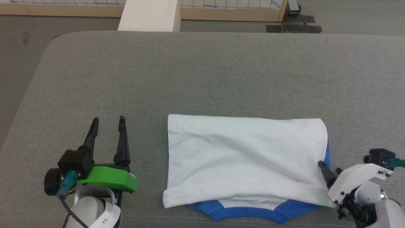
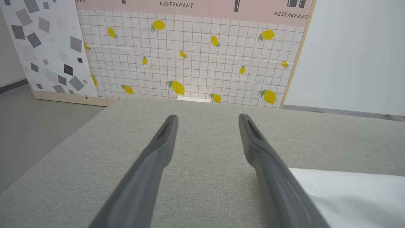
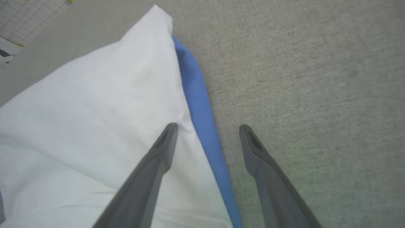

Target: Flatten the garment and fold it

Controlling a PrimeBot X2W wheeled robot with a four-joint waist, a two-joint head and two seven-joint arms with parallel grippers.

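The garment lies folded into a flat white rectangle on the grey padded surface, with blue collar trim and sleeve cloth peeking out along its near and right edges. My left gripper is held open above the bare surface, a short way left of the garment's left edge. In the left wrist view its fingers are spread over grey fabric, with a white corner of the garment at the lower right. My right gripper stands open at the garment's right edge. In the right wrist view the right gripper straddles the blue strip, gripping nothing.
The padded surface ends at a rounded far-left corner, with grey floor beyond. A white box stands behind the far edge. A lemon-patterned wall panel rises behind it.
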